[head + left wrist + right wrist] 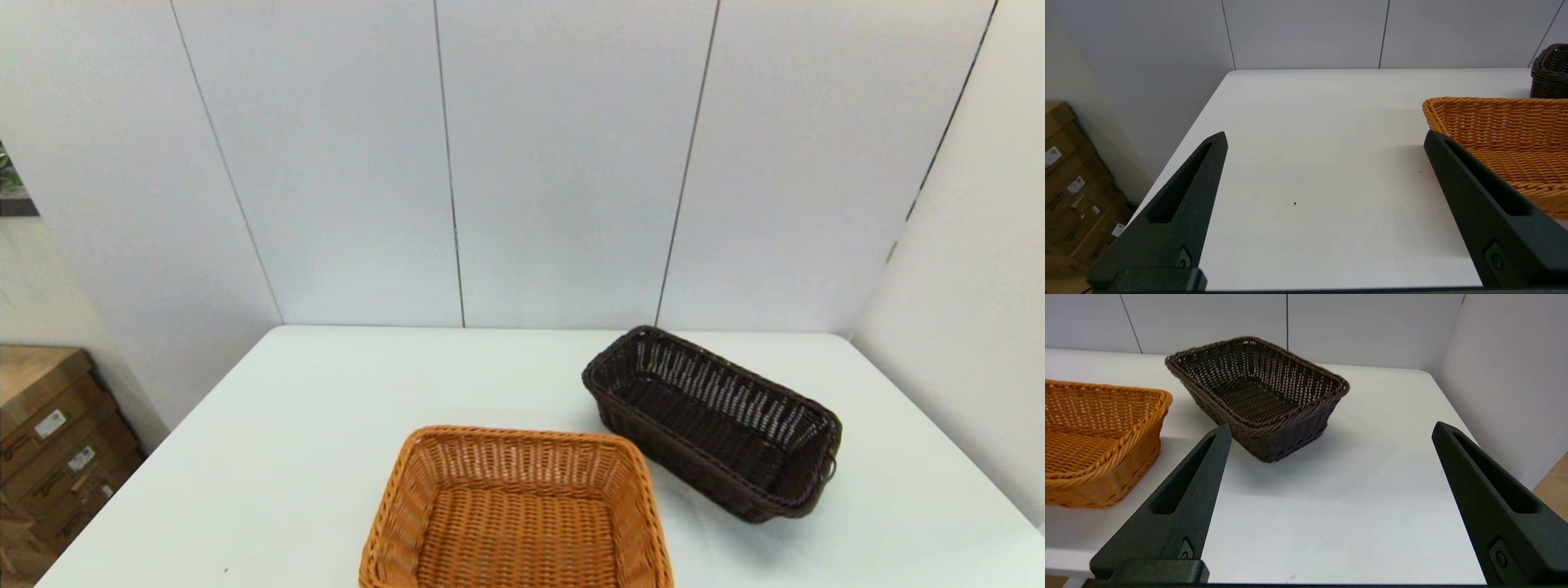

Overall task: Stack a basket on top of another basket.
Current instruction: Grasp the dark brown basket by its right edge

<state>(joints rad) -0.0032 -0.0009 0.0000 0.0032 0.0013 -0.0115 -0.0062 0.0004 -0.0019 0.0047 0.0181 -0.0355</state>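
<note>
The dark brown basket (714, 425) rests on the white table at the right, turned at an angle; the right wrist view shows it empty (1257, 392). The orange-tan basket (516, 510) sits at the table's front middle, also empty, and shows in both wrist views (1506, 139) (1094, 437). Neither arm shows in the head view. My left gripper (1325, 136) is open over bare table, left of the orange-tan basket. My right gripper (1331, 430) is open near the table's front right, short of the dark brown basket.
The white table (326, 425) is backed by grey wall panels and a side wall on the right. Cardboard boxes (49, 449) stand on the floor beyond the table's left edge.
</note>
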